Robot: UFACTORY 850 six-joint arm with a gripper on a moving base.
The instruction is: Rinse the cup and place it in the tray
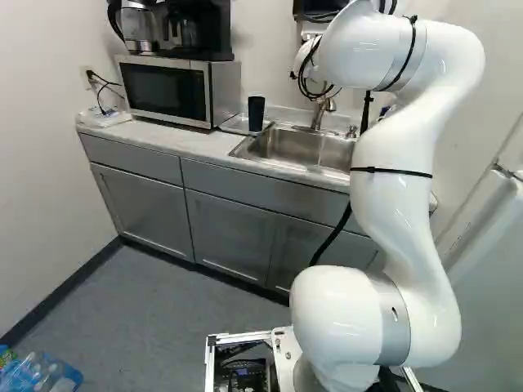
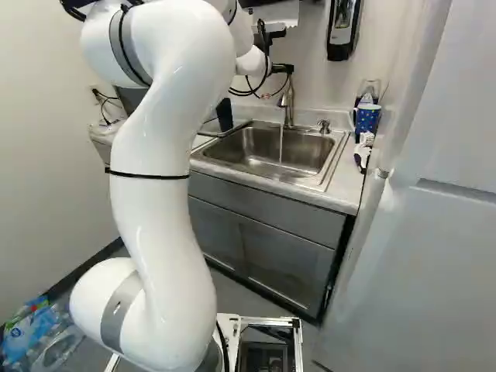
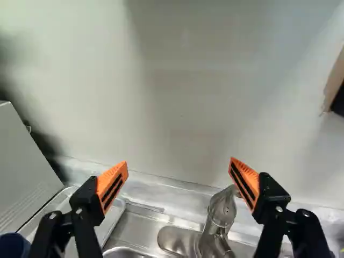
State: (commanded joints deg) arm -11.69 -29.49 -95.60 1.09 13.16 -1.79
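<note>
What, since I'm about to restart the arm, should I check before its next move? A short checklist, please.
1. Claw open and empty: ok, fingers wide apart with nothing gripped.
2. Dark cup upright on the tray: ok.
3. Water off: not ok, a thin stream runs from the tap into the sink.
4. Cup rinsed: cannot tell, no view shows its inside.
5. Claw free of the tap: cannot tell, the tap overlaps one finger's tip in the wrist view, so contact is unclear.
</note>
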